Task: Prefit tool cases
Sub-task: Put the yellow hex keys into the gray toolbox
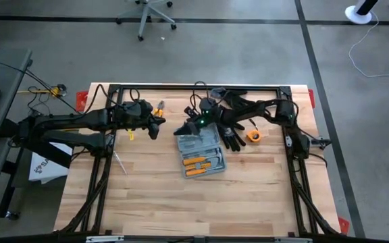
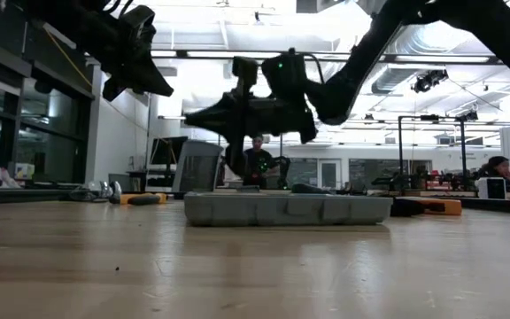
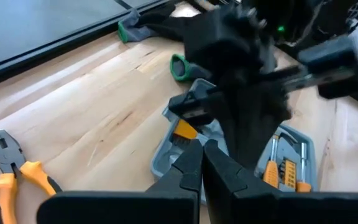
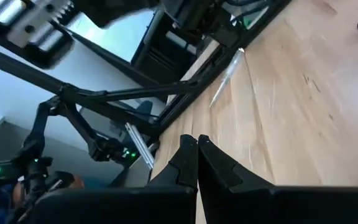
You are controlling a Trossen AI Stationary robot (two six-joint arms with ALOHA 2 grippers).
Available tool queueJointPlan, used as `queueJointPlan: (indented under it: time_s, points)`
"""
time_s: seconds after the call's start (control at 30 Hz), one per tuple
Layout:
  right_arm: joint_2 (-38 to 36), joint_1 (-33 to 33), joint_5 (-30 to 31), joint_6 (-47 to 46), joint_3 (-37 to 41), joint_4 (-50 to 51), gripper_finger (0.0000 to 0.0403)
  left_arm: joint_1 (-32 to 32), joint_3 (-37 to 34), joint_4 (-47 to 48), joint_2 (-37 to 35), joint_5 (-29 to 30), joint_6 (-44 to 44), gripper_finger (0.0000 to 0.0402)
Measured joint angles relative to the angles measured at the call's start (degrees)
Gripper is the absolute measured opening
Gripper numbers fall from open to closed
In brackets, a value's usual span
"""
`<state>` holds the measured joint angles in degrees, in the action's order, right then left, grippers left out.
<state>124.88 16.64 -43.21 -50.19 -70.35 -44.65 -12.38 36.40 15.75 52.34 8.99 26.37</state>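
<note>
The grey-blue tool case (image 1: 201, 154) lies open and flat on the middle of the table, with orange-handled tools in its tray. In the low view the case (image 2: 286, 208) rests on its underside. My right gripper (image 1: 182, 129) hovers shut above the case's far-left corner, and its wrist view shows the fingers (image 4: 196, 148) closed with nothing between them. My left gripper (image 1: 159, 125) hangs shut in the air, left of the case and clear of it. In its wrist view the left gripper (image 3: 202, 157) looks across at the case (image 3: 291, 162) and the right arm.
Black-and-grey work gloves (image 1: 232, 138) lie right of the case, with an orange tape measure (image 1: 254, 136) beyond them. Orange-handled pliers (image 1: 159, 108) sit near the far edge and a screwdriver (image 1: 120, 160) lies at the left. Bare wood fills the near half.
</note>
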Motion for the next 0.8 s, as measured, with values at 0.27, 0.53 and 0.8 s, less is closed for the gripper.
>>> queueJointPlan:
  time_s: [0.27,0.53,0.8]
  points:
    - [-3.06,0.61,-0.17,3.02,-0.11,3.88,0.0,0.0,0.0,0.03,0.0,0.6,0.01,0.0]
    - [4.77,0.42,-2.08,4.53,-0.37,6.77,0.0,-0.02,0.0,0.61,0.0,0.64,0.04,0.0]
    - [-0.85,0.99,-0.87,4.02,0.17,7.58,0.0,0.0,0.0,1.09,0.0,1.19,0.02,0.0]
